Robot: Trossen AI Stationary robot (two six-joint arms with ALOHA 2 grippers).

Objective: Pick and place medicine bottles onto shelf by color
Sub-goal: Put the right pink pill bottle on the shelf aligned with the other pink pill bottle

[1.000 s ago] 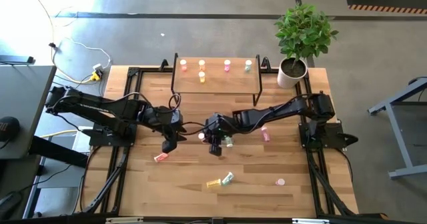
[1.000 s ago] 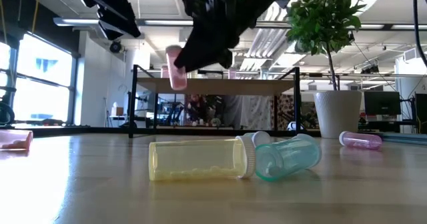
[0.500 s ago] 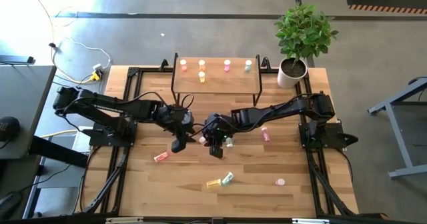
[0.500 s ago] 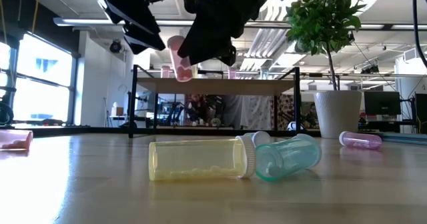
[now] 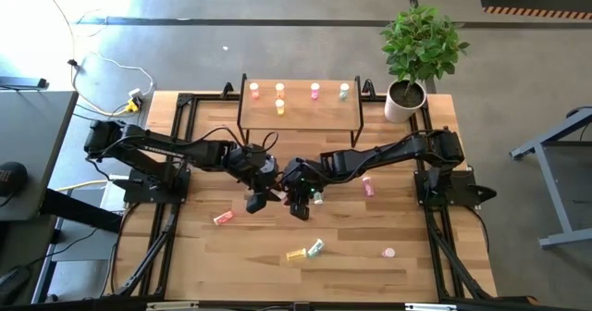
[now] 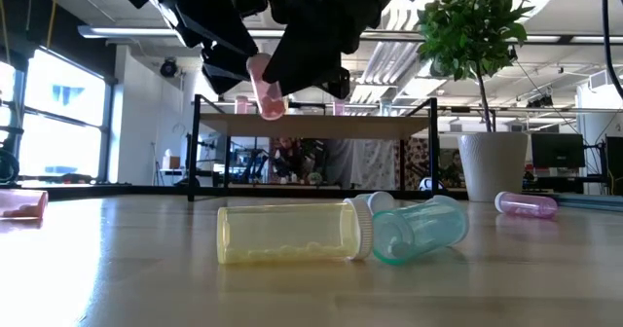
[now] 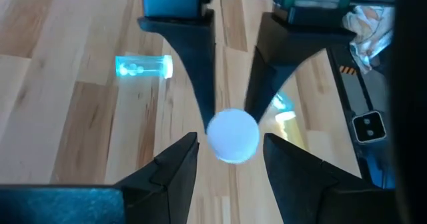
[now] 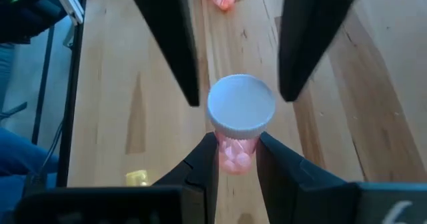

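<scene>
A pink medicine bottle (image 8: 235, 149) with a white cap (image 8: 241, 105) hangs in the air over the table's middle, with my right gripper (image 5: 290, 196) shut on it. My left gripper (image 5: 263, 198) is open and faces it from the table's left. Its fingers (image 7: 175, 168) stand on either side of the cap (image 7: 232, 136) with small gaps. The shelf (image 5: 301, 117) stands at the far edge with several bottles upright on it, sorted by colour. Other bottles lie on their sides on the table, such as a yellow one (image 6: 287, 234) and a green one (image 6: 419, 230). My right gripper pinches the bottle's pink body (image 8: 233, 159) just behind the cap between its two fingers. The fingers come from the table's right, slanting down. The bottle is lifted clear of the table and tilted (image 6: 266, 90), with its cap end toward my left gripper.
A potted plant (image 5: 407, 96) stands at the far right corner. Loose bottles lie at the left (image 5: 222, 218), near the front (image 5: 296, 254), at the right (image 5: 369, 186) and front right (image 5: 388, 253). One green bottle (image 5: 318, 198) lies right beside my right gripper.
My left gripper has moved toward the table's right and down, up to the held bottle, and now has the cap between its open fingers. My right gripper has stayed in place but rolled a little, and the bottle is now more tilted.
</scene>
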